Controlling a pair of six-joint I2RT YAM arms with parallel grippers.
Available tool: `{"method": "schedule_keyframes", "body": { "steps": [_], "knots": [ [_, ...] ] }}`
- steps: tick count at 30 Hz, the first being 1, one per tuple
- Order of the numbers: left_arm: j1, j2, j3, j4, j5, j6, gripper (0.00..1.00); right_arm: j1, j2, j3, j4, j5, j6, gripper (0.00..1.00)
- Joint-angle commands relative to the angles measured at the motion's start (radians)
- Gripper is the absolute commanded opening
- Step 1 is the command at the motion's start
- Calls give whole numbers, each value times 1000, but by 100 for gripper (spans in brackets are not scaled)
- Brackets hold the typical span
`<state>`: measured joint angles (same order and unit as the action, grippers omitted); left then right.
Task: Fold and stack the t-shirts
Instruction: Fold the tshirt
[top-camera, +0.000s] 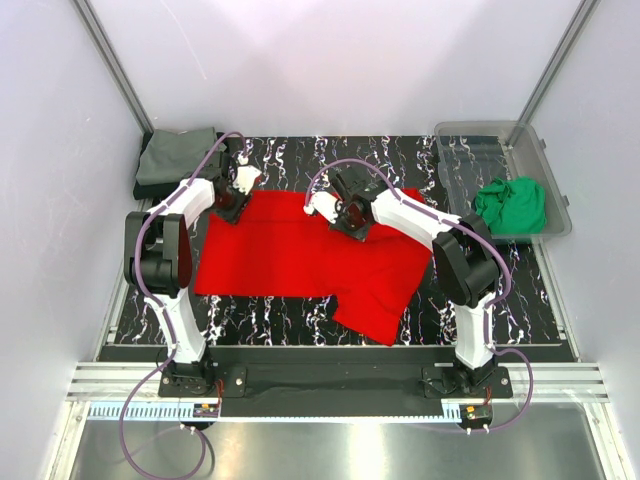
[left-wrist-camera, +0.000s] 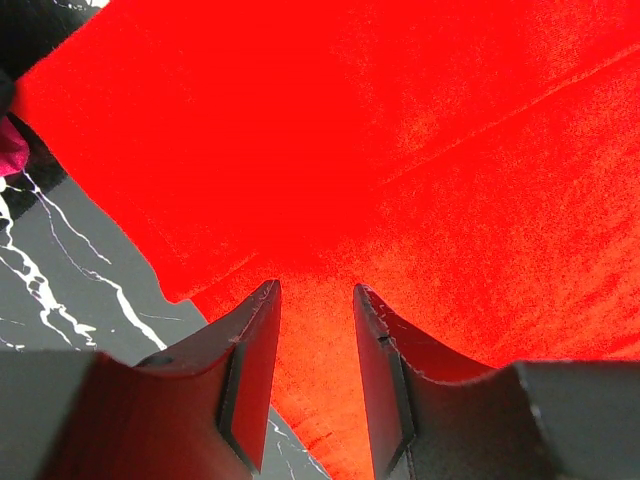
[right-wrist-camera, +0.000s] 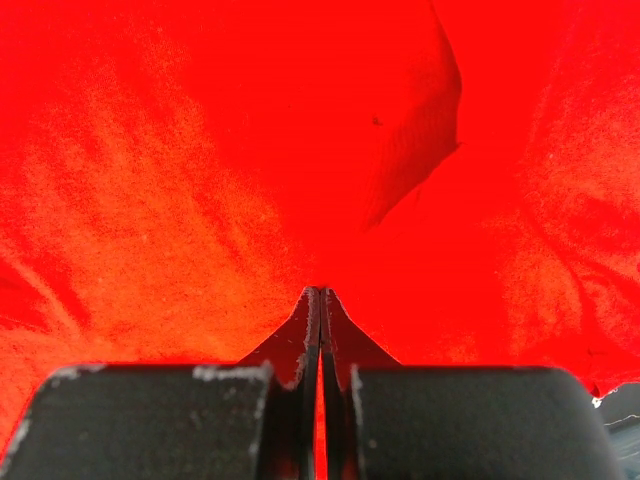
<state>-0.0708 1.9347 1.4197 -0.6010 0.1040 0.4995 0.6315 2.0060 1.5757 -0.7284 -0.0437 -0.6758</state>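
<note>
I read red shirt (top-camera: 300, 255) long axis left–right | left tool (left-wrist-camera: 315, 295) open over far-left corner | right tool (right-wrist-camera: 320, 292) closed over mid-shirt

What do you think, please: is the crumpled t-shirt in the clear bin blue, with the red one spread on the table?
Not blue: the top external view shows the crumpled t-shirt in the clear bin is green. The red one is spread on the table.
</note>
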Motion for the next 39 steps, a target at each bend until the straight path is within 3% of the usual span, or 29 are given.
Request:
{"method": "schedule_keyframes", "body": {
  "steps": [1, 7, 10, 12, 16, 23, 28, 35, 39],
  "knots": [
    [-4, -40, 33, 18, 25, 7, 40, 11, -36, 1, -11, -2, -4, 0],
    [-4, -40, 30, 15, 25, 11, 40, 11, -44, -32, -25, 5, -11, 1],
    [-4, -42, 30, 15, 25, 13, 40, 11, -35, -46, 1, 34, -4, 43],
    [-4, -46, 30, 14, 20, 13, 40, 10, -36, -33, 10, 76, -7, 51],
    [-4, -60, 18, 7, 11, 25, 40, -115, -75, 15, 15, 47, 31, 55],
    [-4, -57, 4, -5, -3, 31, 40, -346, -21, 43, -75, -71, 22, 52],
    [-4, -46, 28, -43, -12, 34, 40, -415, -7, 49, -118, -148, 7, 53],
    [-4, -19, 73, -95, -35, 53, 40, -504, 20, 132, -284, -464, -41, 56],
    [-9, -13, 90, -118, -43, 50, 40, -526, 39, 132, -325, -519, -45, 57]
  ]
}}
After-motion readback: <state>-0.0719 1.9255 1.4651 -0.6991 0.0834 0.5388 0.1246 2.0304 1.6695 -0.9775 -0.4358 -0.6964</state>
